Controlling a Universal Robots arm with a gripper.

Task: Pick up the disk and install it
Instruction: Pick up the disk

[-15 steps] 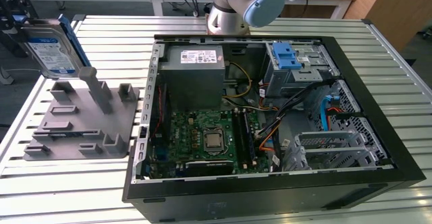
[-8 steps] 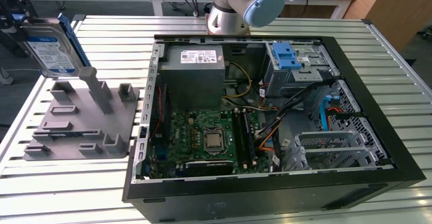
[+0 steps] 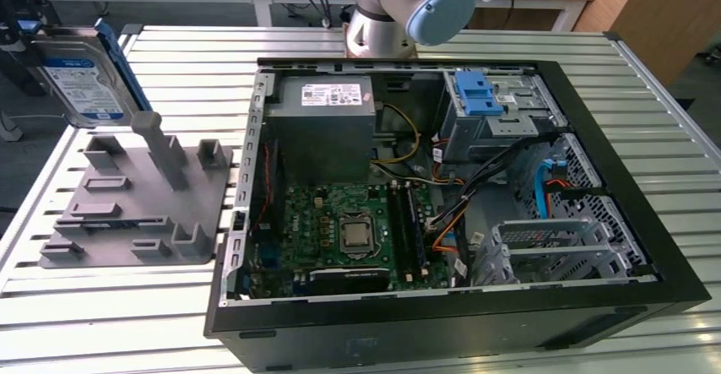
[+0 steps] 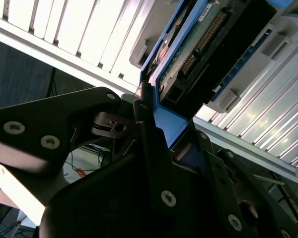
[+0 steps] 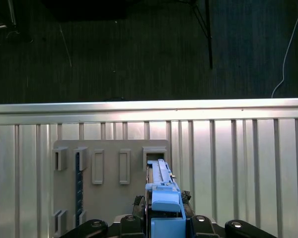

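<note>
Exterior view, upper left of the frame: the disk [image 3: 81, 74] is upright, jaws clamped on its blue rails, beside the grey holder [image 3: 124, 214] on the table [image 3: 113, 306].

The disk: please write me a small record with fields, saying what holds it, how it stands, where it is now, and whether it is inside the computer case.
disk: silver-grey drive with blue side rails
held by: pincer, closed on a blue rail
posture: upright, on its edge
place: at the grey holder, exterior view's left; touching it or lifted off, I cannot tell
computer case: open, beside the holder on the slatted table
installed: no, the disk is outside the case
</note>
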